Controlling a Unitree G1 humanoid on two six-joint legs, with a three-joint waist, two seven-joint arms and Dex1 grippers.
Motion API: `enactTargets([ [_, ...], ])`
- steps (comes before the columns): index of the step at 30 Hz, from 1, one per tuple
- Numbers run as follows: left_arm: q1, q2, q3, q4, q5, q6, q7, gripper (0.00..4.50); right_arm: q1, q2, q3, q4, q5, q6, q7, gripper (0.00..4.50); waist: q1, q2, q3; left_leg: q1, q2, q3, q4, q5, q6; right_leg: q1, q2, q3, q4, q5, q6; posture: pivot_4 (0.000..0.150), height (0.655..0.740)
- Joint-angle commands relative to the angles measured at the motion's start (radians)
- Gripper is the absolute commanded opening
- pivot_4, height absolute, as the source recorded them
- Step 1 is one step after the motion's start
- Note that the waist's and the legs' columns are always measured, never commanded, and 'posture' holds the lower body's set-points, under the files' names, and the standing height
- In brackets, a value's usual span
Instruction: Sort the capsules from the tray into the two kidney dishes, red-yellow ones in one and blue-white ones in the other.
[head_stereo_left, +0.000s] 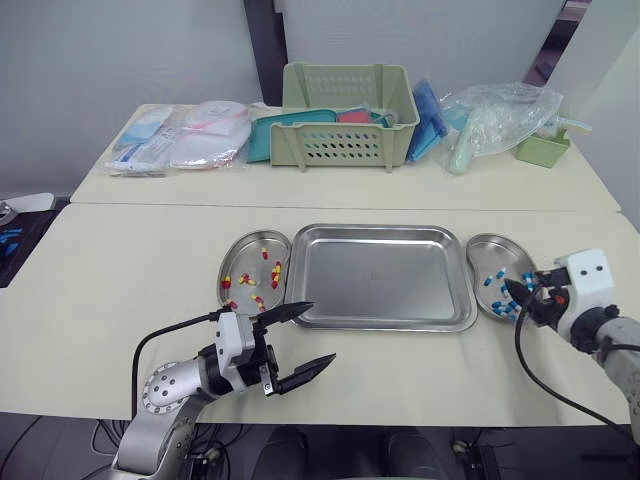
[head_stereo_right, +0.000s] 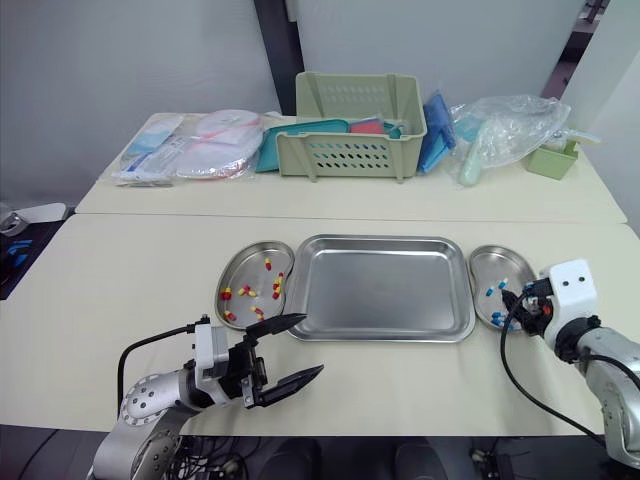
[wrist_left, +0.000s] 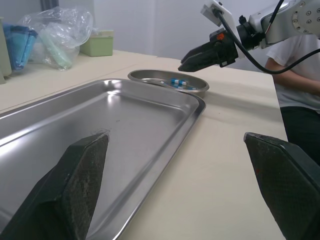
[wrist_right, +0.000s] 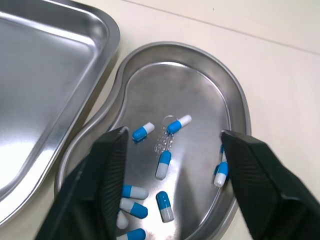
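Red-yellow capsules (head_stereo_left: 248, 280): small glossy two-tone pills, scattered loose in the left stainless-steel kidney dish (head_stereo_left: 228, 262). Blue-white capsules (wrist_right: 165, 164): same shape, one half blue and one half white, lying at mixed angles in the right stainless-steel kidney dish (head_stereo_left: 478, 245), mostly toward its near end.

The rectangular stainless-steel tray (head_stereo_left: 385, 275) sits between the two dishes, just beside each. It has rounded corners, a raised rolled rim and a brushed, reflective floor. Both dishes are bean-shaped with shallow sloped walls and the same polished metal. All three sit on a matte cream table (head_stereo_left: 120, 300).

Left gripper (head_stereo_left: 320, 335): near the table's near edge, just near of the left dish and the tray's near-left corner. Its jaws are spread wide with nothing held. The textured black pads (wrist_left: 80, 175) face each other.

Right gripper (head_stereo_left: 512, 292): over the near part of the right dish. Its jaws are parted and straddle the capsules, gripping none.

Far side of the table: a pale green perforated plastic basket (head_stereo_left: 345, 115) and clear crinkled plastic bags (head_stereo_left: 500, 120).
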Motion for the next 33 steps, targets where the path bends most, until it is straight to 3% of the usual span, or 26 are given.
enactTargets([
  [1, 0.002, 0.0, 0.045, -0.042, -0.018, 0.011, 0.046, 4.5, 0.032, -0.068, -0.046, 0.005, -0.008, -0.115, 0.079, 3.93, 0.0, 0.0, 0.0, 0.0, 0.0, 0.0, 0.0, 0.0, 0.0, 0.0, 0.0, 0.0, 0.0, 0.0, 0.0, 0.15, 0.739],
  [5, 0.032, 0.028, 0.176, -0.115, -0.068, 0.134, 0.201, 4.5, 0.122, -0.15, -0.095, 0.075, -0.021, -0.359, 0.247, 3.93, 0.0, -0.001, 0.0, 0.0, 0.0, 0.0, 0.0, 0.0, 0.0, 0.0, 0.0, 0.0, 0.0, 0.0, 0.0, 0.15, 0.739],
  [8, 0.058, 0.082, 0.367, -0.076, -0.056, 0.2, 0.318, 4.5, 0.176, -0.234, -0.153, 0.178, -0.018, -0.52, 0.415, 3.93, -0.001, -0.001, 0.0, 0.002, 0.0, 0.0, 0.0, 0.0, 0.0, 0.002, 0.0, 0.0, 0.0, 0.0, 0.0, 0.15, 0.739],
  [14, 0.108, 0.282, 0.585, 0.139, 0.014, 0.191, 0.245, 4.5, 0.174, -0.427, -0.207, 0.492, -0.021, -0.695, 0.673, 3.93, -0.002, -0.002, 0.002, 0.004, 0.0, 0.001, 0.0, 0.0, 0.0, 0.004, 0.0, 0.0, -0.001, 0.0, 0.0, 0.15, 0.739],
  [15, 0.112, 0.311, 0.605, 0.179, 0.04, 0.168, 0.233, 4.5, 0.166, -0.46, -0.204, 0.549, -0.023, -0.713, 0.711, 4.28, -0.002, -0.002, 0.003, 0.004, 0.0, 0.001, 0.0, 0.0, 0.0, 0.004, 0.0, 0.0, -0.001, 0.0, 0.0, 0.15, 0.739],
  [16, 0.113, 0.338, 0.623, 0.213, 0.06, 0.169, 0.235, 4.5, 0.155, -0.491, -0.198, 0.605, -0.025, -0.731, 0.747, 4.48, -0.002, -0.002, 0.004, 0.004, 0.0, 0.001, 0.0, 0.0, 0.0, 0.004, 0.0, 0.0, -0.001, 0.0, 0.0, 0.15, 0.739],
  [24, 0.08, 0.46, 0.637, 0.316, 0.151, 0.24, 0.247, 4.5, 0.079, -0.605, -0.117, 0.816, -0.061, -0.859, 0.883, 4.48, -0.003, -0.001, 0.006, 0.004, 0.0, 0.001, -0.001, 0.0, 0.0, 0.004, 0.0, 0.0, -0.002, 0.0, 0.0, 0.15, 0.739],
  [33, -0.008, 0.505, 0.621, 0.35, 0.148, 0.336, 0.195, 4.5, 0.066, -0.615, -0.092, 0.75, -0.048, -0.806, 0.931, 4.48, -0.004, 0.001, 0.009, 0.003, 0.001, 0.001, 0.0, 0.0, 0.0, 0.003, 0.0, 0.0, -0.001, 0.0, 0.0, 0.15, 0.739],
])
